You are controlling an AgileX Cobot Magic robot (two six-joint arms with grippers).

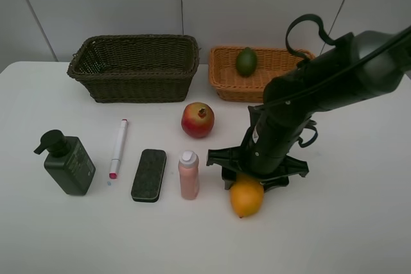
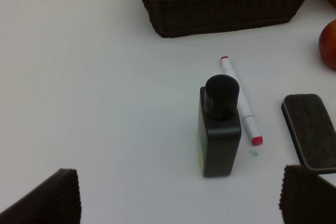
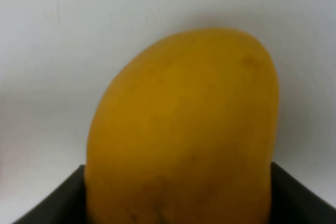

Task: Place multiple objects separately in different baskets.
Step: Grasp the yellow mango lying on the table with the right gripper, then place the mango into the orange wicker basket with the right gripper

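Note:
My right gripper reaches down at the table's front centre and is shut on the yellow-orange mango, which still rests on the table. In the right wrist view the mango fills the picture, with a dark finger against each side. My left gripper is open with nothing between its fingers, hovering near the dark green pump bottle. The green lime lies in the orange basket. The dark basket looks empty.
Left of the mango on the white table stand the small pink bottle, dark eraser pad, white marker and pump bottle. The red pomegranate sits in front of the baskets. The left arm is outside the high view.

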